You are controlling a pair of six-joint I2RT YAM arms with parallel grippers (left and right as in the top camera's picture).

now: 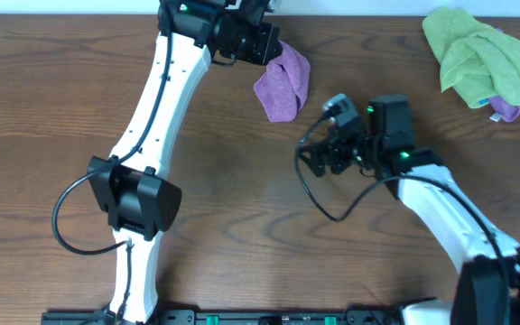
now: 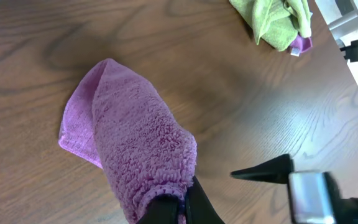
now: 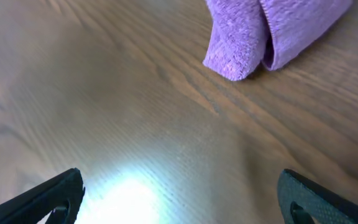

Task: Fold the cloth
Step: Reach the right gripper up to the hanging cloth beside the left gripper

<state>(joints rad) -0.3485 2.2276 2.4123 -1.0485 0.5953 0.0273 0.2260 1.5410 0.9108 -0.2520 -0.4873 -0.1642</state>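
A purple cloth hangs folded over itself at the back middle of the wooden table. My left gripper is shut on its upper edge and holds it up; in the left wrist view the cloth drapes from the fingers, its lower end clear of the table. My right gripper is open and empty, low over bare wood in front of and to the right of the cloth. The right wrist view shows the cloth's lower end ahead of the spread fingers.
A green cloth pile with a bit of purple cloth under it lies at the back right corner; it also shows in the left wrist view. A black cable loops beside the right arm.
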